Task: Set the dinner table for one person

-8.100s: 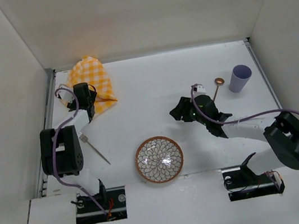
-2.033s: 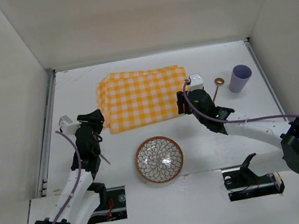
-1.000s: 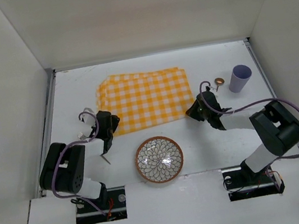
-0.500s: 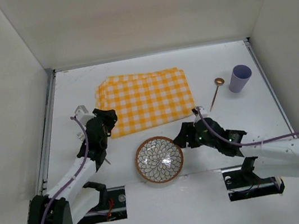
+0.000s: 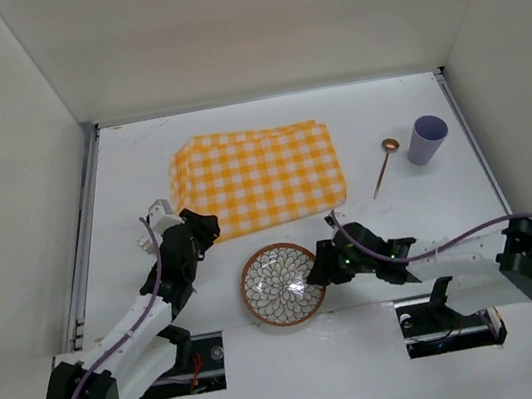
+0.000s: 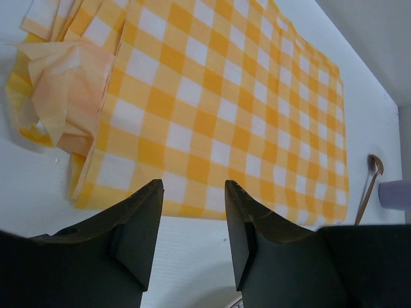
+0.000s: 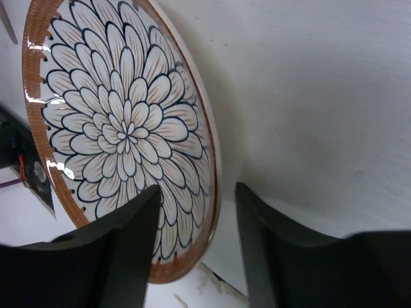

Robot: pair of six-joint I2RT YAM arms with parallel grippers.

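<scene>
The white dinner table (image 5: 429,204) carries a yellow-and-white checked cloth (image 5: 258,178), spread flat at the back middle. A flower-patterned plate with a brown rim (image 5: 282,284) lies near the front edge. My left gripper (image 5: 202,228) is open and empty, at the cloth's near left corner (image 6: 90,186); its midpoint (image 6: 192,189) is over that cloth edge. My right gripper (image 5: 319,268) is open at the plate's right rim. In the right wrist view (image 7: 196,189) one finger is over the plate (image 7: 122,135) and the other over bare table. The fork shows just left of my left gripper.
A copper spoon (image 5: 382,166) and a lilac cup (image 5: 429,138) stand at the back right; both also show in the left wrist view, the spoon (image 6: 371,179) and the cup (image 6: 395,192). White walls close in the table on three sides.
The cloth, bunched at the back left at first, now lies spread. In the last half second my right gripper moved left to the plate's rim, and my left gripper shifted slightly toward the plate.
</scene>
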